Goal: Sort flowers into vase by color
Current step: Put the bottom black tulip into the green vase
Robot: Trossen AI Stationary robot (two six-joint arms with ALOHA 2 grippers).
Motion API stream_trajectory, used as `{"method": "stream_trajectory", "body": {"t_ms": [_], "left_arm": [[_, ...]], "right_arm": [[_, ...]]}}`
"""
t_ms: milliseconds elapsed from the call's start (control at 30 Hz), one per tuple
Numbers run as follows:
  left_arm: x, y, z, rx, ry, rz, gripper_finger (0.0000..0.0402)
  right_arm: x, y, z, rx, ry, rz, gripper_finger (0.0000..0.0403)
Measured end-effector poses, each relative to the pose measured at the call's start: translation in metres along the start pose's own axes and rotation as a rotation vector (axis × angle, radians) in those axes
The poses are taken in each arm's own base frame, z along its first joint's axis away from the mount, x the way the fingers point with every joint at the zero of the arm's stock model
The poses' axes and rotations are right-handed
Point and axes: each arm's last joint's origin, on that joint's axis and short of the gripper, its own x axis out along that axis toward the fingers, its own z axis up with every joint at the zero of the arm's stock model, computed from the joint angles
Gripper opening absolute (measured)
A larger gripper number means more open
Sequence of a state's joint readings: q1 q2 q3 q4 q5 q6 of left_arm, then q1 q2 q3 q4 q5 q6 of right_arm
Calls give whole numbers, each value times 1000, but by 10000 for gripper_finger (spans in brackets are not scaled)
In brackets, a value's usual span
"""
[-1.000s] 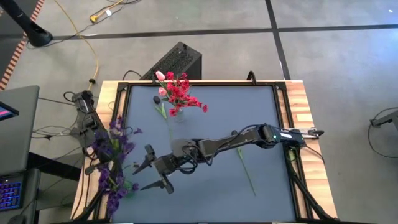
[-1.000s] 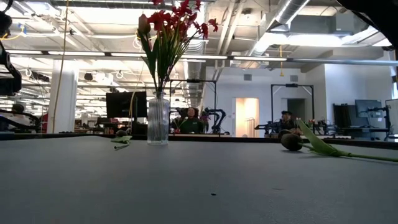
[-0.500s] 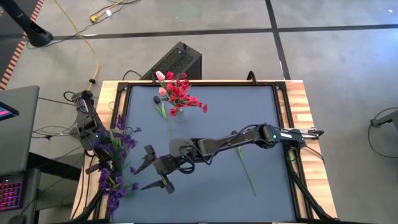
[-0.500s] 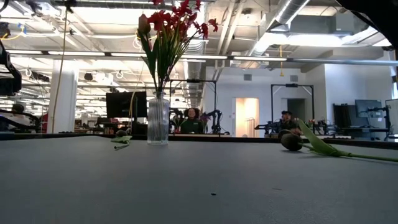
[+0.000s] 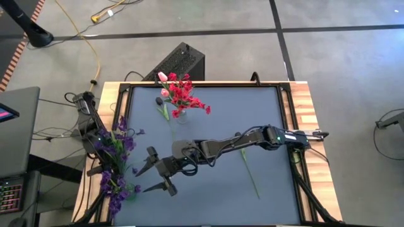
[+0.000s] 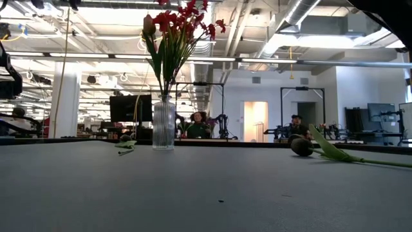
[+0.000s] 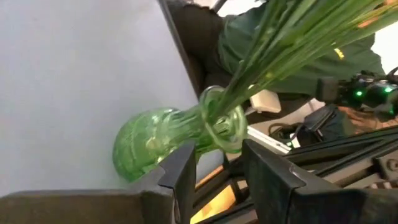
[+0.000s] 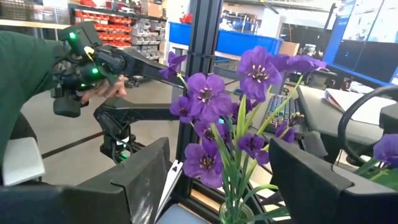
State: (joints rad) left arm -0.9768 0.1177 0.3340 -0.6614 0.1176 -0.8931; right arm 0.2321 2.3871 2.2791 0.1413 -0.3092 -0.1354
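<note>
Right gripper [image 5: 154,177] at table's 8 o'clock, jaws spread, empty, facing purple flowers [image 8: 214,121]. Left gripper [image 7: 217,177] by green vase [image 7: 168,134] neck, jaws spread. Better: close low on stems, lift straight.

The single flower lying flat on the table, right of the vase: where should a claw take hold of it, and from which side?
Take the flower by its bare stem, mid-length, coming straight down with the right claw set across it. It lies flat on the table, leaving no room underneath, and the bud end is bulkier.
</note>
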Motion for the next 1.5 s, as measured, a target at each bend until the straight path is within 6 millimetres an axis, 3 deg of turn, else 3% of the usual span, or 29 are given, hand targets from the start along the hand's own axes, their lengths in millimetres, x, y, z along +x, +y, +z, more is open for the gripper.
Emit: {"method": "stream_trajectory", "body": {"t_ms": [333, 567, 700, 933, 1033, 1233, 1500], "left_arm": [[-3, -2, 0, 4, 16, 4, 88], [-32, -16, 11, 15, -44, 63, 61], [-43, -14, 10, -13, -39, 158, 58], [-44, -13, 9, -49, -36, 185, 57], [-44, -13, 11, -84, -72, 191, 57], [-46, -8, 12, -67, -181, 331, 57], [-56, -1, 15, -54, -356, 561, 57]], "right_arm": [[0, -1, 0, -4, 0, -1, 302], [0, -1, 0, 3, 1, -2, 302], [0, -1, -1, 5, 7, -1, 302], [-1, -2, -5, 20, 47, 1, 302], [-6, -2, -1, 80, 155, 10, 302], [-46, 10, 43, 148, 437, -82, 302], [-99, 40, 77, 127, 780, -371, 302]]}}
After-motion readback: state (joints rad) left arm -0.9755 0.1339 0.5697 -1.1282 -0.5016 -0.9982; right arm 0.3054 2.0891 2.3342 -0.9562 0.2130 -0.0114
